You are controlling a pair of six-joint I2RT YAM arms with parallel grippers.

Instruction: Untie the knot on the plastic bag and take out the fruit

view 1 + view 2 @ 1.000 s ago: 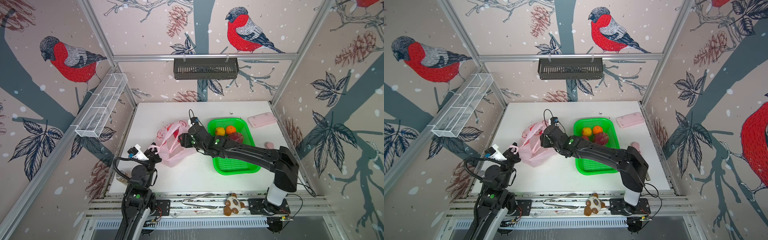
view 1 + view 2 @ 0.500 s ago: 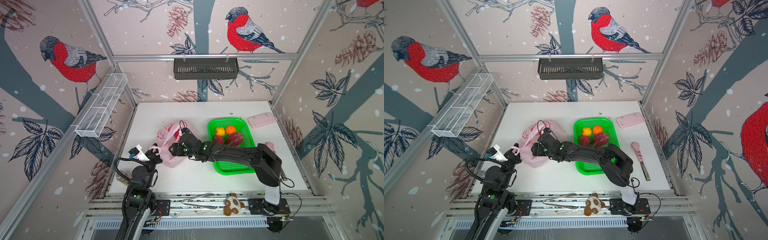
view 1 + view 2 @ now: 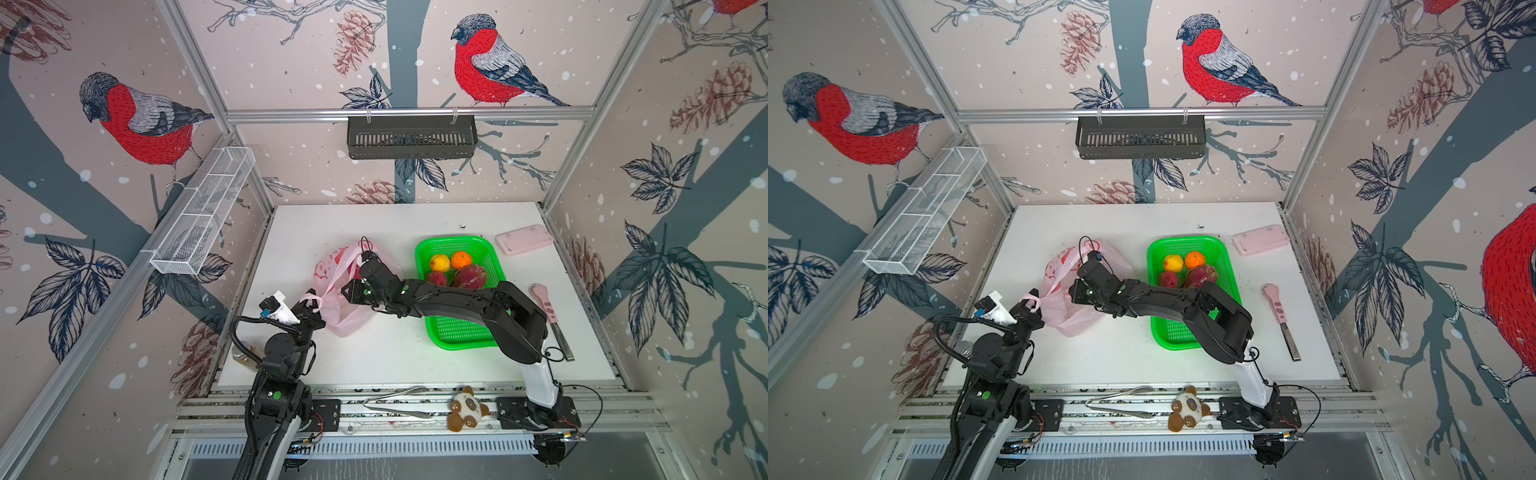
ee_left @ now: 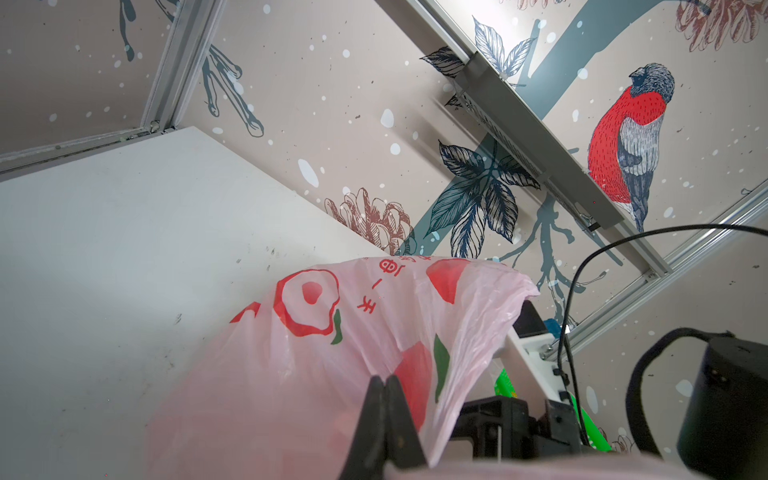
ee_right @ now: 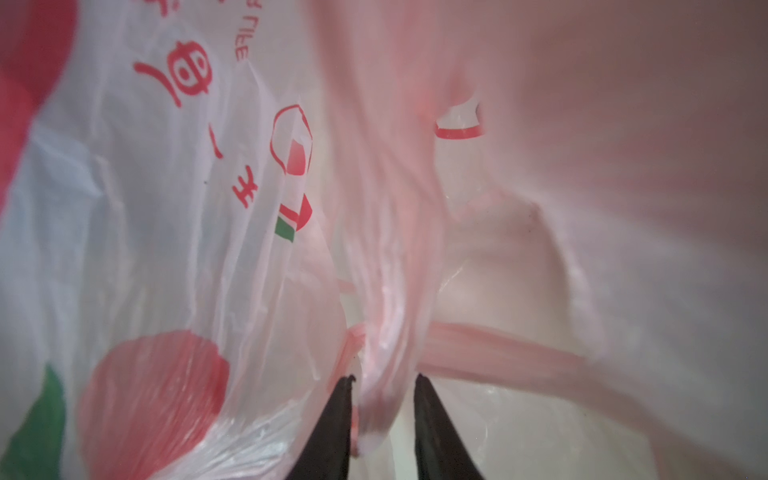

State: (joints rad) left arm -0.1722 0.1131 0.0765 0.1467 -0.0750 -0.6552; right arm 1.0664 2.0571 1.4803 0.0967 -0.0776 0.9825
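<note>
holding: the left gripper is closed fully on a handle, raised at the near-left side of the plastic bag. the right gripper is inside the bag mouth, jaws narrowed about a fold of film; a firm pinch cannot be confirmed. four of the fruit are seen in the green basket; any inside the bag is hidden. risk: film torn if the fold is pulled against the left hold. bare table is available in front; its left edge is near.
</note>
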